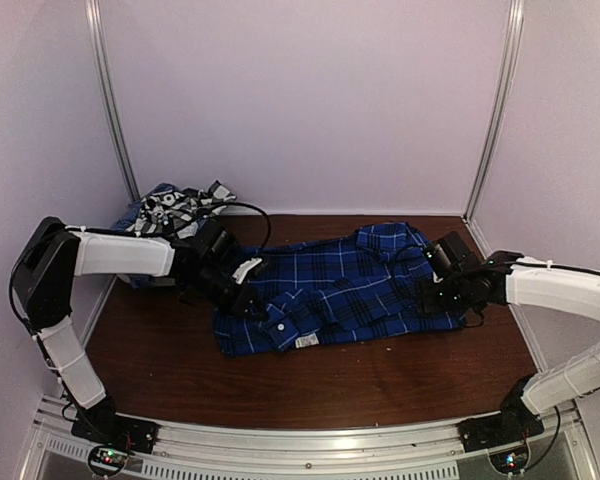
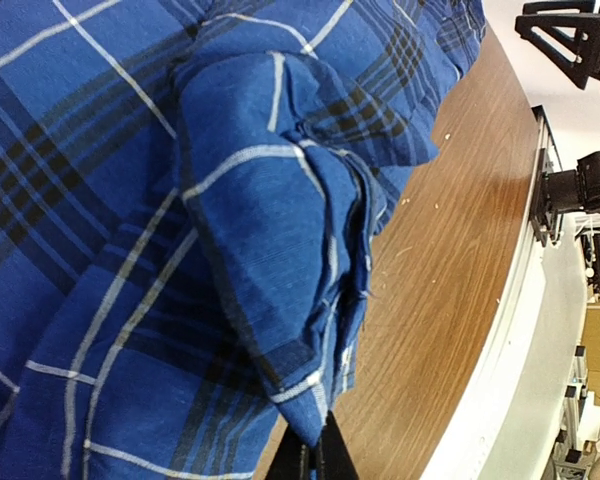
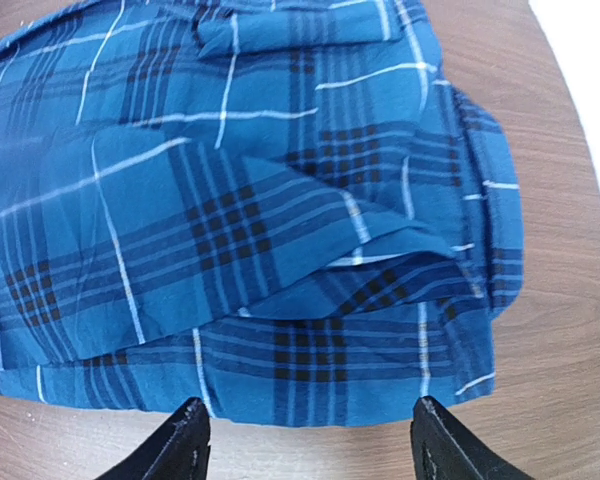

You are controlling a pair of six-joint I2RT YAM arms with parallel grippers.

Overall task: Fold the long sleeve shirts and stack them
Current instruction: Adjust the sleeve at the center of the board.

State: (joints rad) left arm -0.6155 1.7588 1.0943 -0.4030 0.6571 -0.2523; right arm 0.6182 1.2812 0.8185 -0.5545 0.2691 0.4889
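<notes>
At the near edge, a metal rail (image 1: 300,440) is seen, with both arm bases bolted to it. Beyond it, a bare strip of the brown wooden table (image 1: 380,385) is visible. The blue plaid shirt (image 1: 330,290) is spread across the middle of the table, partly folded and rumpled. A small white label (image 1: 307,341) is shown near its front edge.

The left gripper (image 1: 248,300) is placed at the shirt's left edge. In the left wrist view, its dark fingertips (image 2: 325,462) are seen pressed together on a bunched fold of the blue plaid cloth, so the shirt is gripped there.

The right gripper (image 1: 432,288) is placed at the shirt's right end. In the right wrist view, its two black fingers (image 3: 185,445) are held wide apart, one at each side of the picture's bottom edge. Nothing is held between them. The hem of the shirt and a strip of table are seen in the gap.

Further back, in the left rear corner, a pile of shirts (image 1: 175,205) is heaped. Black-and-white plaid and pale blue cloth can be made out in it. The table is enclosed by pale walls (image 1: 300,100).
</notes>
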